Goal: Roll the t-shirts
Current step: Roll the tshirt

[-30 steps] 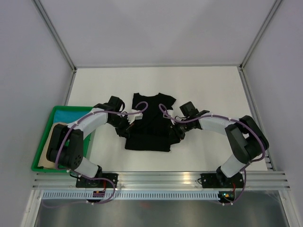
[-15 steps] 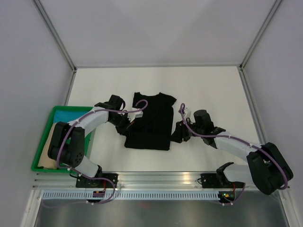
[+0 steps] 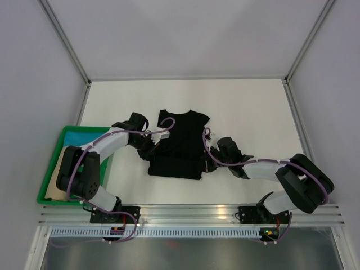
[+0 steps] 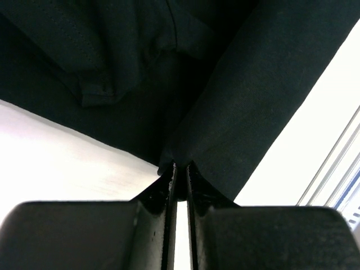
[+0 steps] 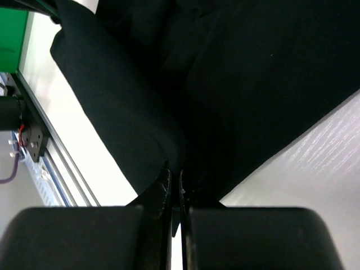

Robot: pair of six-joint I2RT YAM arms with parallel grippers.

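Both left gripper (image 4: 180,165) and right gripper (image 5: 174,170) are clamping the soft plain black t-shirt (image 3: 179,157) by its edges; shallow bites risk slipping, skewing roll

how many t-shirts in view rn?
1: black t-shirt, middle of the table. At left, the green bin holds tan and teal stuff; can't tell if those are shirts.

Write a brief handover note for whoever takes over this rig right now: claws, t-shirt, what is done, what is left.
Left claw: shut on the t-shirt, pinching its left edge.
Right claw: shut on the right edge, near the hem.
T-shirt: lying flat on the table, between the two arms.
Done: both side edges gripped.
Left: all the rolling; no roll shows yet.
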